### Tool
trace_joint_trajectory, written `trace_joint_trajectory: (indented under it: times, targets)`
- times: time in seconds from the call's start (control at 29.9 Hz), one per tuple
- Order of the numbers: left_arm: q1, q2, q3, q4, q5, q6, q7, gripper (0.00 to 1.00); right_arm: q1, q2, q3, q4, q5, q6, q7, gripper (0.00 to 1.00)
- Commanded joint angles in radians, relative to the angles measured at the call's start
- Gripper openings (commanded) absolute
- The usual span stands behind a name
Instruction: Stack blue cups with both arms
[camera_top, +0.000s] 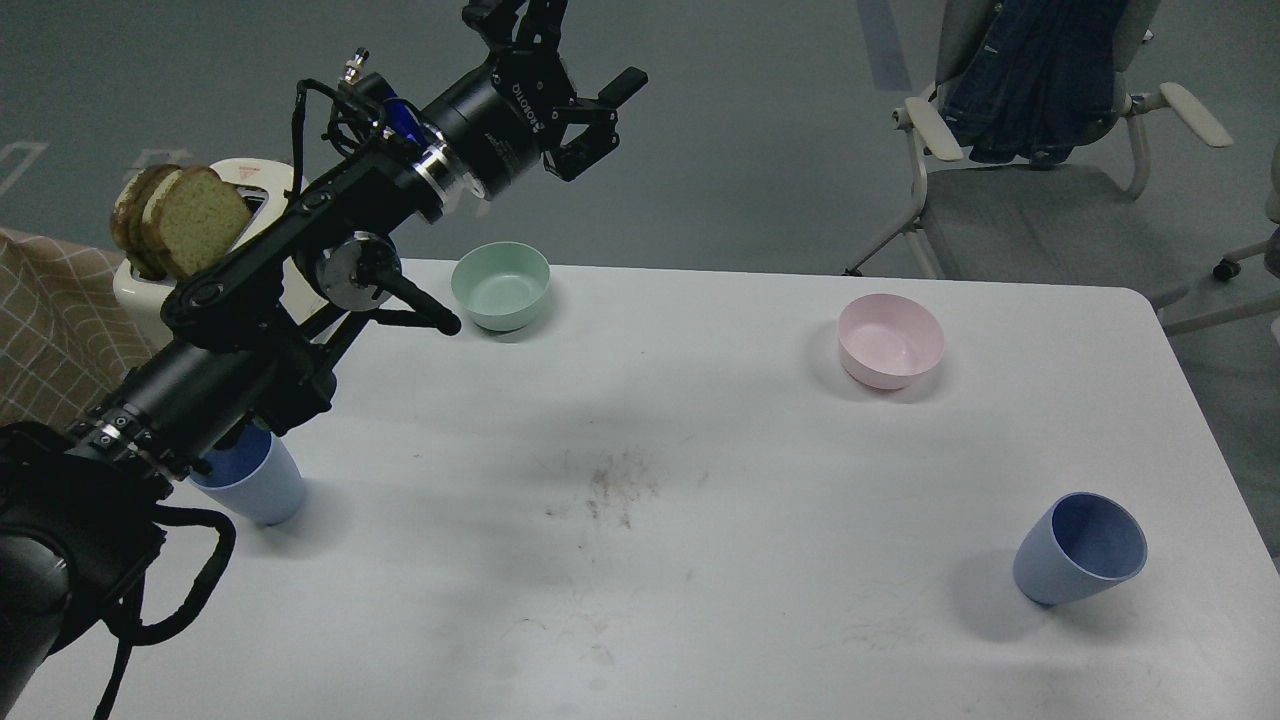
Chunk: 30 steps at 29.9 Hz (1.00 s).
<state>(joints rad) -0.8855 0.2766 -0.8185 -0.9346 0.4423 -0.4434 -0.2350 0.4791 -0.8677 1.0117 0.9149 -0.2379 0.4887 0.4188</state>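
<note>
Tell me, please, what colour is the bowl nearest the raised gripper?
Mint green; the round plastic bowl shows best in the head view.

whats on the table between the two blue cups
No object: in the head view, the white table between the left blue cup and the right blue cup holds only a brownish scuff mark.

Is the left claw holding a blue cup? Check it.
No, the left claw hangs open and empty above the table, while both blue cups stand apart below.
</note>
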Motion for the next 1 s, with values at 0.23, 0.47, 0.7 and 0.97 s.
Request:
trace_joint_trajectory:
  times: [0.23, 0.47, 0.7, 0.97]
  targets:
    - [-0.006, 0.009, -0.001, 0.002, -0.002, -0.004, -0.001, 0.98, 0.001, 0.003, 0.002, 0.001, 0.0, 0.0, 0.003, 1.0]
    - [-0.039, 0.009, 0.004, 0.085, 0.006, -0.011, 0.0, 0.98, 0.001, 0.006, 0.002, 0.001, -0.001, 0.0, 0.006, 1.0]
    - [-0.03, 0.012, 0.01, 0.085, 0.015, 0.003, -0.017, 0.98, 0.006, 0.016, 0.002, -0.002, -0.001, 0.0, 0.012, 1.0]
    - [-0.02, 0.012, 0.001, 0.073, 0.012, 0.0, -0.052, 0.98, 0.048, 0.053, -0.005, -0.033, -0.004, 0.0, 0.011, 1.0]
